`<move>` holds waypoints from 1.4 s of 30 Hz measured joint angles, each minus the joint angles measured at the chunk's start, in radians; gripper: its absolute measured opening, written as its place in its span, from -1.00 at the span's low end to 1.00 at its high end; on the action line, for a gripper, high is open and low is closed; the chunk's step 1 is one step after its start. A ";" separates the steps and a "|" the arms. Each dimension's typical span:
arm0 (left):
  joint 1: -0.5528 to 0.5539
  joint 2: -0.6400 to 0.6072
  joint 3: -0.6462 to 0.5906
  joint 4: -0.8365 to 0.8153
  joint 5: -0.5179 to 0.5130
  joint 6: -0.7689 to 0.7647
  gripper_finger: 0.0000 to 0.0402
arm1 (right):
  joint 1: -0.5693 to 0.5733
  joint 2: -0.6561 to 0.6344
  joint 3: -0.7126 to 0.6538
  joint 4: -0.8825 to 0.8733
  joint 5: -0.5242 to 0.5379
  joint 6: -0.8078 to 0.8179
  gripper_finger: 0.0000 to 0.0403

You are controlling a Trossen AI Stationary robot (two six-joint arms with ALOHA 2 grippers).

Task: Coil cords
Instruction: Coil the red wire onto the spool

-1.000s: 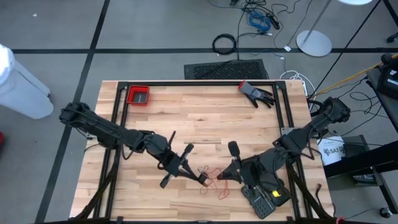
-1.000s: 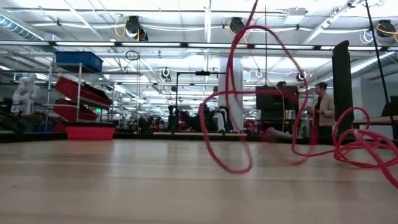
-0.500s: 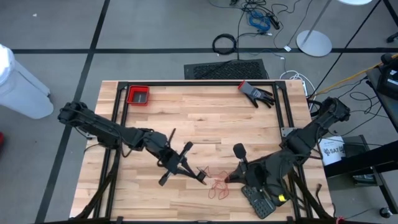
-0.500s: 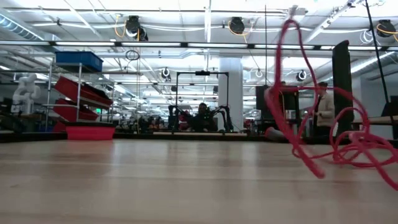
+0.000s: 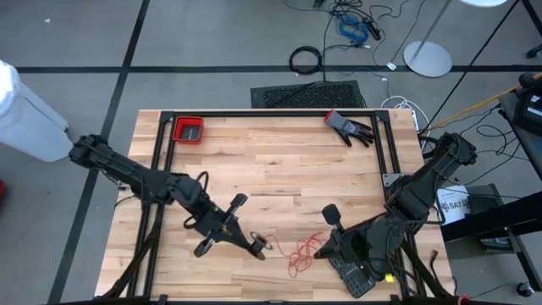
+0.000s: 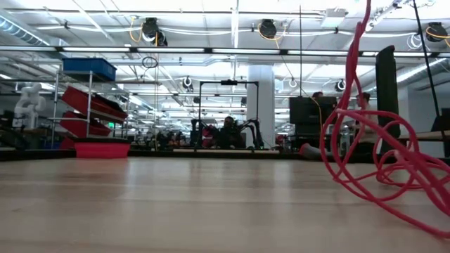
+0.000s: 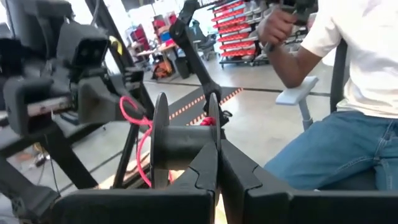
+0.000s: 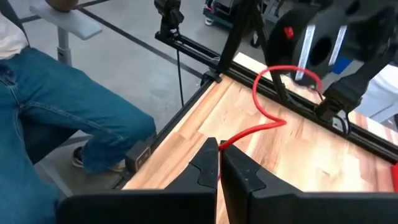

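Note:
A thin red cord (image 5: pixel 298 254) lies in loose loops on the wooden table near its near edge, between my two grippers. In the low view its loops (image 6: pixel 373 158) rest on the table at the right, and one strand rises out of the picture's top. My left gripper (image 5: pixel 259 246) is shut on a small black spool (image 7: pixel 183 143) that the cord (image 7: pixel 134 118) runs from. My right gripper (image 5: pixel 320 252), to the right of the loops, is shut on the cord (image 8: pixel 273 102). My left gripper pinches the black spool between its two fingers at the rim of one flange (image 7: pixel 214 134). The spool's axle lies across the fingers. The red cord hangs slack from the spool's other side. My right gripper pinches the red cord between its two fingertips (image 8: pixel 211 155); the cord comes out right at the tips (image 8: pixel 226 144). From there it runs off in a slack curve over the table toward the left arm.
A red bin (image 5: pixel 188 130) stands at the far left and a black glove (image 5: pixel 349 127) lies at the far right. A black device lies under the right arm at the near edge. A person (image 7: pixel 348 124) sits beyond the table's near edge.
My left gripper has gone up and toward the table's left edge with the spool. My right gripper has gone toward the right and near edge with the cord. The tall loop that stood up has dropped, and the cord now lies in a lower pile between them.

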 joint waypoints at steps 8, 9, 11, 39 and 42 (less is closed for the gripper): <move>-0.012 -0.003 0.000 0.085 0.000 0.064 -0.96 | -0.022 0.033 0.000 -0.085 -0.003 0.076 -1.00; -0.011 -0.003 0.000 0.100 0.000 0.070 -0.96 | -0.026 0.038 0.000 -0.099 -0.004 0.084 -1.00; -0.011 -0.003 0.000 0.125 0.000 0.082 -0.96 | -0.037 0.048 0.000 -0.105 -0.012 0.085 -1.00; -0.002 -0.034 0.001 -0.040 -0.272 0.046 -0.96 | -0.039 0.051 0.000 -0.010 -0.080 0.032 -1.00; -0.001 -0.034 0.001 -0.037 -0.279 0.046 -0.96 | -0.039 0.051 0.000 -0.001 -0.080 0.028 -1.00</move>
